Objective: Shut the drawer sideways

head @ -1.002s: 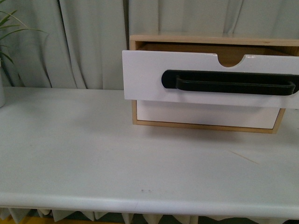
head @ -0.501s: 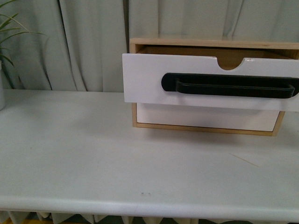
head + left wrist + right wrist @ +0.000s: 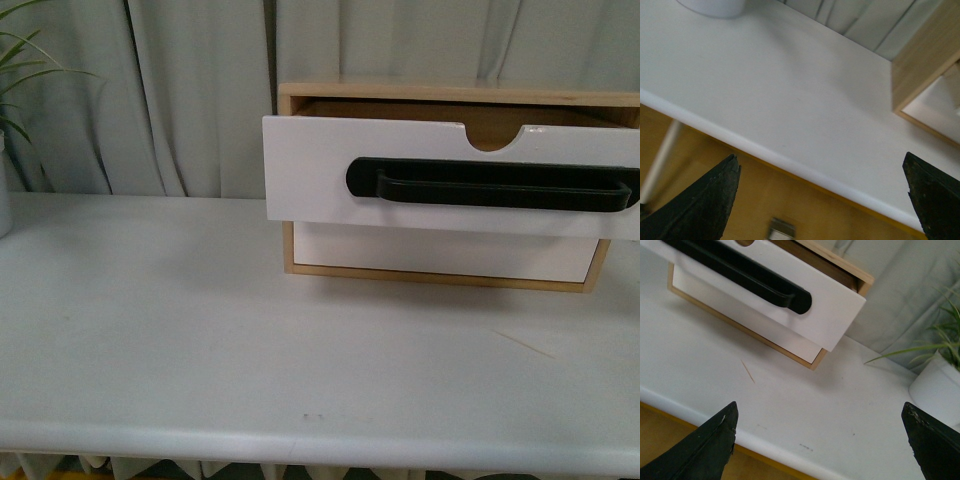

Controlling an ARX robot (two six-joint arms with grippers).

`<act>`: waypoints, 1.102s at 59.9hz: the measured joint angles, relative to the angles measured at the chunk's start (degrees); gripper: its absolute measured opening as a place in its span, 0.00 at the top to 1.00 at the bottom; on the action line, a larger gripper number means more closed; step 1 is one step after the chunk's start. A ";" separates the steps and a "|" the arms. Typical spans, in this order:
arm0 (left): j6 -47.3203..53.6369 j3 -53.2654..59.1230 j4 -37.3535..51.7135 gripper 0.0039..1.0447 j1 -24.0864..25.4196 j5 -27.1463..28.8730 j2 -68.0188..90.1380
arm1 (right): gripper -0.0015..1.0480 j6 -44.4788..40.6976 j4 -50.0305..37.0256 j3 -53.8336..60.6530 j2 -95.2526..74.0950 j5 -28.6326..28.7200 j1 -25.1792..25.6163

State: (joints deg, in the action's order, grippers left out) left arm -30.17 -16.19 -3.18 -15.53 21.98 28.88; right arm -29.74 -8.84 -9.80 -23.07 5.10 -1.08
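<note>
The drawer (image 3: 310, 170) sits upper right in the front view, pulled partly out of its light wood cabinet (image 3: 440, 93) and overhanging the plain white front (image 3: 440, 250) below. The left pincer (image 3: 820, 165) and right pincer (image 3: 817, 410) are both spread wide, holding nothing, near the counter (image 3: 200, 330) edge. A push on one end would likely skew and jam the drawer, or shove the cabinet back. A finger could snag the black handle (image 3: 490, 186). Nothing blocks the approach, and the plant (image 3: 20, 60) at upper left stands well apart.
</note>
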 joint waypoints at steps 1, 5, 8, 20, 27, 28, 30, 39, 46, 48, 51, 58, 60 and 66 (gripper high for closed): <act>-0.96 -0.24 0.24 0.05 -0.20 -0.39 0.66 | 0.09 -1.33 -0.57 -0.46 -1.25 0.07 -0.15; -8.11 -2.05 2.36 0.05 -2.19 -2.51 5.66 | 0.09 -7.10 -2.67 -1.81 -5.22 0.13 -0.59; -14.45 -3.91 4.59 0.05 -4.70 -3.17 10.71 | 0.09 -12.74 -5.38 -3.06 -9.68 0.07 -1.11; -33.20 -9.81 16.24 0.05 -13.62 -2.89 28.52 | 0.09 -26.38 -20.55 -4.66 -25.79 1.03 -1.88; -38.75 -13.53 21.46 0.05 -15.56 -2.82 38.42 | 0.09 -29.40 -29.49 -6.27 -36.63 2.23 0.20; -39.32 -14.19 22.03 0.05 -15.67 -3.08 39.54 | 0.09 -29.97 -30.62 -6.54 -38.34 2.36 0.31; -40.15 -15.85 22.97 0.05 -15.91 -3.23 42.14 | 0.09 -30.53 -31.89 -6.80 -40.37 2.54 0.31; -42.21 -21.88 25.53 0.05 -15.78 -4.72 50.86 | 0.09 -32.13 -34.58 -9.07 -46.80 2.62 -1.33; -42.75 -25.90 25.99 0.05 -15.17 -5.95 55.87 | 0.09 -32.63 -35.67 -10.80 -48.83 2.25 -3.19; -42.97 -26.84 26.10 0.05 -14.99 -6.14 57.05 | 0.09 -32.65 -35.71 -11.37 -49.40 2.23 -3.58; -43.08 -28.02 26.36 0.05 -14.82 -6.51 58.49 | 0.09 -32.70 -36.09 -12.09 -50.34 2.16 -4.00; -43.19 -30.58 26.43 0.05 -14.49 -7.13 60.85 | 0.09 -32.81 -36.46 -13.94 -52.59 1.88 -4.52; -43.19 -31.34 26.43 0.05 -14.40 -7.23 61.42 | 0.09 -32.81 -36.46 -14.36 -53.00 1.88 -4.61; -43.17 -33.44 26.40 0.05 -13.99 -7.61 62.58 | 0.09 -32.81 -36.59 -15.82 -54.60 1.88 -4.87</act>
State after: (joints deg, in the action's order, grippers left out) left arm -73.34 -49.63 23.22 -29.52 14.37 91.46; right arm -62.54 -45.43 -25.63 -77.67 6.98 -5.96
